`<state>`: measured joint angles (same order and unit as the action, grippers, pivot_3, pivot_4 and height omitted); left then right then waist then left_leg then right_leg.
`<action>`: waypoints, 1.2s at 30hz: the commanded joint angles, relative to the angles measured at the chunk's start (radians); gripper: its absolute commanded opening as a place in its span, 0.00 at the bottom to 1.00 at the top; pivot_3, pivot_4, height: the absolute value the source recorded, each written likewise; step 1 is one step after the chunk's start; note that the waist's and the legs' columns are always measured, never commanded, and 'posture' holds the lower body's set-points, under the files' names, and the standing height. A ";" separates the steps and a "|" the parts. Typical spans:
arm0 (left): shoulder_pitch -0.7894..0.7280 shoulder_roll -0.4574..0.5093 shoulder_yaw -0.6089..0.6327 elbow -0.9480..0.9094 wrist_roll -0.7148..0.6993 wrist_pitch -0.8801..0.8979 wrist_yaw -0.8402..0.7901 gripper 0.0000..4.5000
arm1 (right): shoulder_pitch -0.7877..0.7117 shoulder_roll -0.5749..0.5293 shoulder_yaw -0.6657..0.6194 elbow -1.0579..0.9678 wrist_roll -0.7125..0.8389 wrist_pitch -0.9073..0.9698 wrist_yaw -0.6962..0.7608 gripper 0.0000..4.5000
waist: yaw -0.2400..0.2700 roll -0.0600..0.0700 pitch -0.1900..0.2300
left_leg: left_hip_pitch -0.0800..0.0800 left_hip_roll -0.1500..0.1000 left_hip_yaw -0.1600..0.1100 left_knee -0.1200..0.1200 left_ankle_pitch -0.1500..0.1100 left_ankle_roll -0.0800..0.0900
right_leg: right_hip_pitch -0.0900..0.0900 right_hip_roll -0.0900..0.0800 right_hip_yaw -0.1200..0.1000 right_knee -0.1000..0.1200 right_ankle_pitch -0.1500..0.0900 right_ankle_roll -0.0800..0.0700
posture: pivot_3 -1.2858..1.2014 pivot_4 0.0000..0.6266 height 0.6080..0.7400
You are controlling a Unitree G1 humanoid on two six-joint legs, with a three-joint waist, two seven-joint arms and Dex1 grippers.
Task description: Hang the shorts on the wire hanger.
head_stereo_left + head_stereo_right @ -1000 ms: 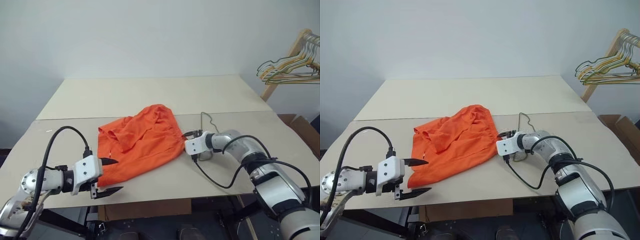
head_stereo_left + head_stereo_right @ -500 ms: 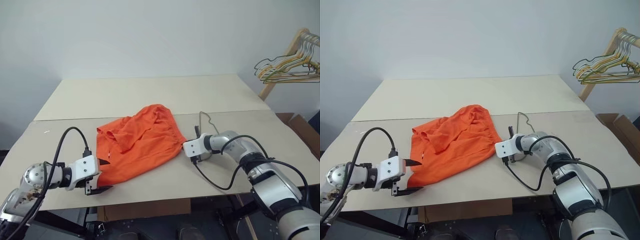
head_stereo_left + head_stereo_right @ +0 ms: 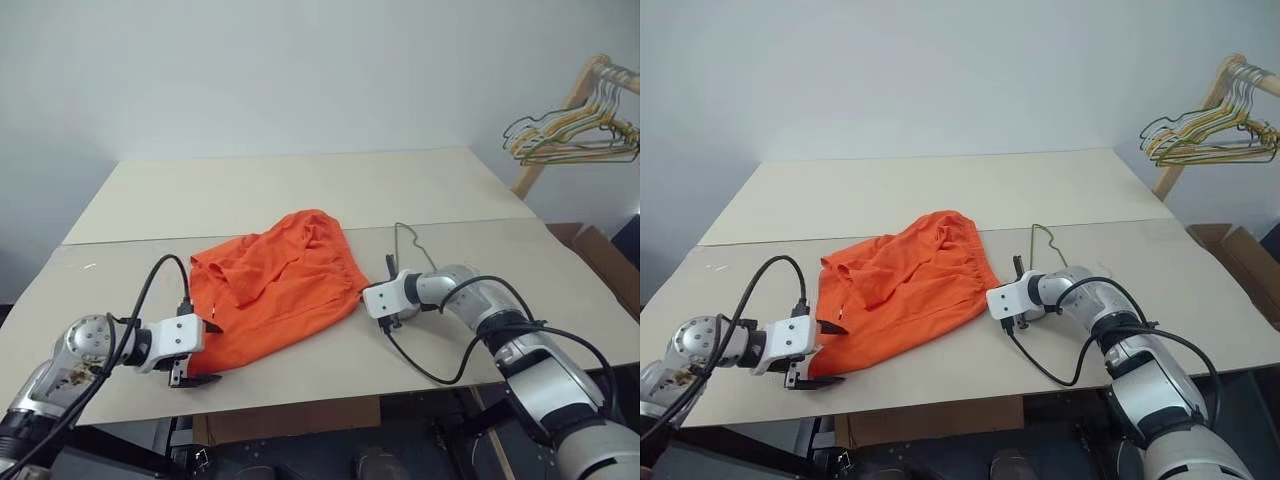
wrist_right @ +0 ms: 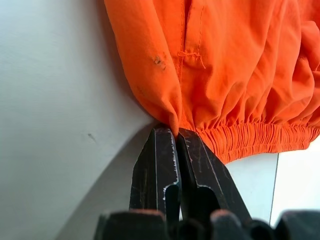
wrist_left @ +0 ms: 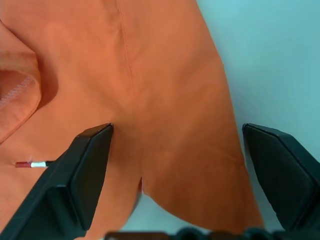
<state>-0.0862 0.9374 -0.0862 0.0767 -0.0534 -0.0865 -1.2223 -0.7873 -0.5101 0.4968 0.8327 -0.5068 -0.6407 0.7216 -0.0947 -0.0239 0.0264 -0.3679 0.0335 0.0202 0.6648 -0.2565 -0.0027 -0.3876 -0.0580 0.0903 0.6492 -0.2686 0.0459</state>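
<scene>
The right gripper (image 4: 176, 131) has its two black fingers pressed together, pinching a fold at the waistband corner of the shorts (image 3: 280, 285). The shorts are bright orange, soft and rumpled, with a gathered elastic waistband along the edge nearest that gripper, and they lie in a loose heap in the middle of the pale bench (image 3: 300, 190). The left gripper (image 3: 200, 352) is spread wide at the opposite, lower corner of the fabric, one finger over the cloth and one just off its edge. Both arms reach in low from either side, angled down toward the bench. Just behind the right gripper, a grey shoulder of the wire hanger (image 3: 405, 240) shows on the bench, beside the shorts.
</scene>
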 commanded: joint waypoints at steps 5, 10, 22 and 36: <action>0.001 0.005 -0.012 0.016 0.028 0.009 0.020 0.50 | 0.007 -0.019 -0.023 -0.046 0.030 0.018 0.019 0.00 | -0.003 0.003 -0.002 | 0.000 0.000 -0.001 0.000 0.000 0.000 | 0.000 0.000 0.000 0.001 0.000 0.000 | 0.50 0.00 1.00; -0.007 0.006 -0.006 0.029 0.034 0.003 0.037 0.14 | 0.016 -0.031 -0.025 -0.063 0.041 0.023 0.034 0.00 | -0.003 0.003 -0.002 | 0.000 0.000 -0.001 0.000 0.000 0.000 | 0.000 0.000 0.000 0.000 0.000 0.000 | 0.50 0.00 1.00; 0.079 0.078 0.053 -0.048 0.010 -0.006 0.048 0.01 | 0.256 -0.221 -0.096 -0.588 0.243 0.207 0.297 0.00 | -0.001 0.003 -0.002 | -0.001 0.000 -0.003 0.000 0.000 0.001 | 0.000 0.000 0.000 0.000 0.000 0.000 | 0.51 0.00 1.00; -0.241 -0.151 0.065 0.037 0.040 0.052 0.320 0.01 | 0.125 -0.164 -0.212 -0.708 0.489 0.696 0.326 0.00 | 0.048 0.002 -0.001 | 0.000 0.000 0.001 0.002 -0.001 0.002 | 0.001 0.001 -0.001 -0.001 0.000 0.001 | 0.50 0.00 1.00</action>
<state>-0.2071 0.8164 -0.0234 0.0662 -0.0653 -0.0364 -1.0346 -0.5617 -0.7041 0.3604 0.0442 0.0006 0.0211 1.1423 -0.0471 -0.0220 0.0255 -0.3674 0.0331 0.0211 0.6699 -0.2574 -0.0004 -0.3857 -0.0566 0.0891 0.6490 -0.2668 0.0474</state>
